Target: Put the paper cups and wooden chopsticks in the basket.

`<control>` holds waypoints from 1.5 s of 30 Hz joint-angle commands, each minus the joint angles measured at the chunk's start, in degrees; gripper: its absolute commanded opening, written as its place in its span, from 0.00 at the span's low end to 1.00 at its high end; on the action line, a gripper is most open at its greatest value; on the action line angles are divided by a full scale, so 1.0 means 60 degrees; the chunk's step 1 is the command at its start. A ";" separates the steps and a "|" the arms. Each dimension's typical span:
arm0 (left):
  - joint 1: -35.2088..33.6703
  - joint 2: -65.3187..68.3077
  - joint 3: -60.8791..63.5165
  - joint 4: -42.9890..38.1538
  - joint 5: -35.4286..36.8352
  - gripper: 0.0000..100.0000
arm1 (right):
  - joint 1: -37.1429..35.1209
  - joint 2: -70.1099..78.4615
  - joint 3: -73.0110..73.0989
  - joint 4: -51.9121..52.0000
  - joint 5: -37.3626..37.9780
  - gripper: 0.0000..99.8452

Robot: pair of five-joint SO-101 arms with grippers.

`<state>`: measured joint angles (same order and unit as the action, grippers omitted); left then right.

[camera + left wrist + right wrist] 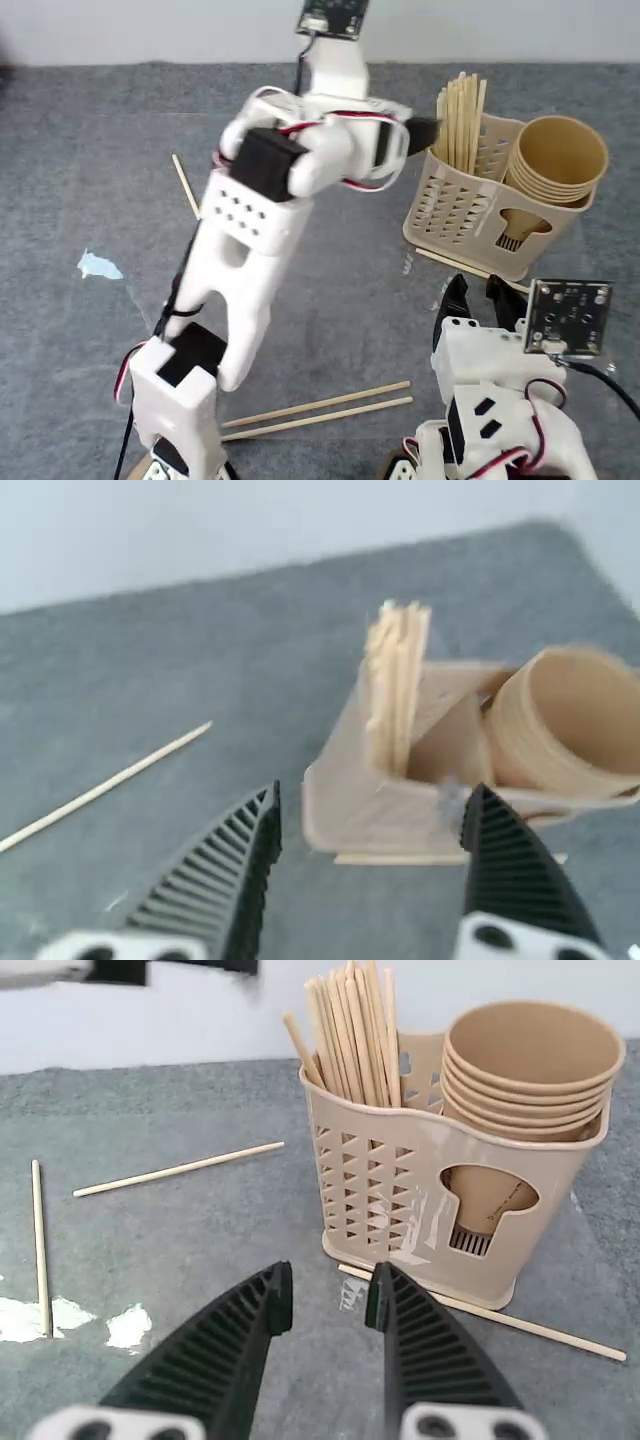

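Beige plastic, the basket (470, 215) stands on the grey mat (80, 130), with a stack of cups (555, 160) in one compartment and a bunch of chopsticks (462, 115) upright in the other. My left gripper (375, 795) hangs just beside the basket on the chopstick side, its jaws spread wide and holding nothing. My right gripper (330, 1275) sits low in front of the basket, jaws a narrow gap apart and also empty. More wood lies loose on the mat: a stick (480, 1312) against the basket's foot, a pair of sticks (320, 410) side by side between my two arm bases, and a lone stick (186, 186) on the far side of my left arm from the basket. A blue scrap (98, 265) lies well apart from it all.
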<state>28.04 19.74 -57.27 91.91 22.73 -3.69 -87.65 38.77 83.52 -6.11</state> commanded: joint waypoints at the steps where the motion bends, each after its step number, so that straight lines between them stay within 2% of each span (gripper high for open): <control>1: -0.0337 -0.0674 -0.0681 0.1436 -0.0645 0.28 | 0.0051 0.0081 0.0000 -0.0110 0.0000 0.14; 5: -0.0835 -0.0835 0.0081 0.1465 -0.0850 0.26 | 0.0066 0.0095 0.0000 -0.0168 0.0000 0.14; 8: -0.0996 -0.1289 0.1194 0.1465 -0.1934 0.23 | 0.0066 0.0095 -0.0015 -0.0183 -0.0015 0.14; 12: -0.0967 -0.2886 0.3890 0.1451 -0.3238 0.20 | 0.0066 0.0095 -0.0015 -0.0198 -0.0015 0.14; 21: -0.0322 -0.6564 0.9590 0.1421 -0.4952 0.20 | 0.0066 0.0095 -0.0015 -0.0198 -0.0015 0.14; 27: -0.0308 -0.6989 1.2505 0.1421 -0.7399 0.20 | 0.0066 0.0095 -0.0015 -0.0198 -0.0015 0.14; 31: -0.0103 -0.7018 1.3780 0.1421 -0.8469 0.20 | 0.0066 0.0095 0.0000 -0.0198 -0.0015 0.14; 38: 0.1451 -0.7077 1.5348 0.1377 -0.8615 0.23 | 0.0066 0.0095 0.0000 -0.0198 -0.0015 0.14; 45: 0.2447 -0.7092 1.6769 0.0205 -0.7985 0.23 | 0.0066 0.0095 0.0015 -0.0198 -0.0015 0.14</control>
<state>40.79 -20.70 41.89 95.78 -26.86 -3.69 -87.65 38.77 83.52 -6.11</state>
